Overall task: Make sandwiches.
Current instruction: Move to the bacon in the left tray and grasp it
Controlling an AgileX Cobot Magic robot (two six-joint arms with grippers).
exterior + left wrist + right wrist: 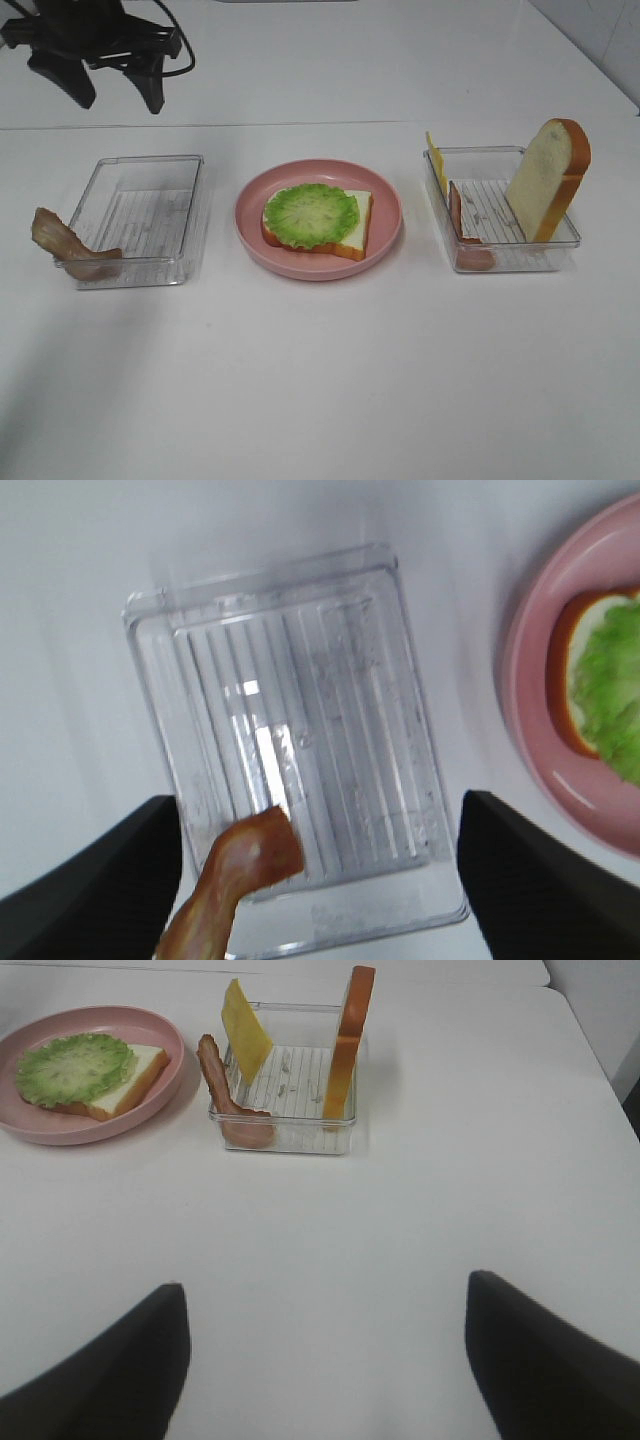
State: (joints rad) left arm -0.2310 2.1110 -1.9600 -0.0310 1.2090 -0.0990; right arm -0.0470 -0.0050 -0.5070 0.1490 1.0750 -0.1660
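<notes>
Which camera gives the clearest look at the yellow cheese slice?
The right wrist view: the cheese slice shows its broad yellow face there, standing on edge at one end of the clear tray. The exterior high view catches only a thin sliver of it at that tray's left wall. The left wrist view does not show it.

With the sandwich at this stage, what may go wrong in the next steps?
1. The bacon strip hangs over the wall of the left tray; pulling it may drag that clear tray along.
2. The bread slice stands on edge in the right tray; a nudge may topple it.
3. The cheese slice is thin and leans at that tray's corner; a grasp may slip off it.
</notes>
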